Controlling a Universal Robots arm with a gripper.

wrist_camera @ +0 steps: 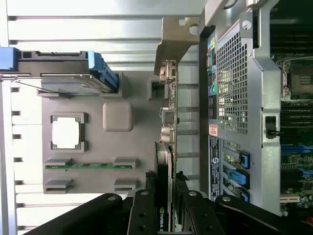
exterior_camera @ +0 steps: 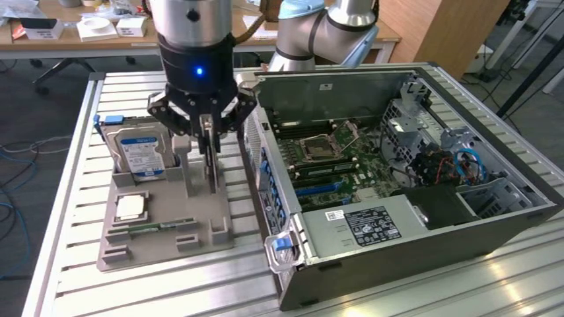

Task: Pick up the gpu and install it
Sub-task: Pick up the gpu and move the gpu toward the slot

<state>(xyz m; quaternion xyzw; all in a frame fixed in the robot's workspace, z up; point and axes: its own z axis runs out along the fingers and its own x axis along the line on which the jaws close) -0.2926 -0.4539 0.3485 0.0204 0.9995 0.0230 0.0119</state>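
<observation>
Exterior and wrist views of a component-installation workcell.

**Tabletop** (exterior_camera: 70, 198): slatted pale metal surface that carries everything below.

**Computer case** (exterior_camera: 397, 277): dark tower lying on its side with the side panel off, toward the exterior view's right. Its motherboard (exterior_camera: 339, 165) is exposed, and a labelled power supply (exterior_camera: 370, 224) sits at the near end. The perforated rear panel (wrist_camera: 232, 88) faces the holder.

**Arm** (exterior_camera: 194, 33): a silver and black wrist that comes down from above onto the holder.

**Holder** (exterior_camera: 168, 247) (wrist_camera: 98, 147): grey moulded fixture just beside the case, on the exterior view's left, with separate recesses for parts.

**Hard drive** (exterior_camera: 141, 155) (wrist_camera: 63, 83): silver with a blue label and blue side rails. It stands on edge in the holder's far recess.

**Gpu** (exterior_camera: 212, 175) (wrist_camera: 165, 161): thin black card held on edge above the side of the holder nearest the case. Its lower edge is clear of the holder. Its pale metal end bracket (wrist_camera: 178, 41) is at the end away from the jaws.

**Gripper** (exterior_camera: 209, 139) (wrist_camera: 165, 196): black linkage fingers (wrist_camera: 144, 208) sit directly over the gpu. The jaws are clamped on the card's upper edge, one finger on each face.

**Processor chip** (exterior_camera: 131, 207) (wrist_camera: 66, 133): pale square lying flat in its recess, well apart from the gripper.

**Memory stick** (exterior_camera: 158, 226) (wrist_camera: 88, 166): narrow green strip lying along a slot near the holder's front.
</observation>
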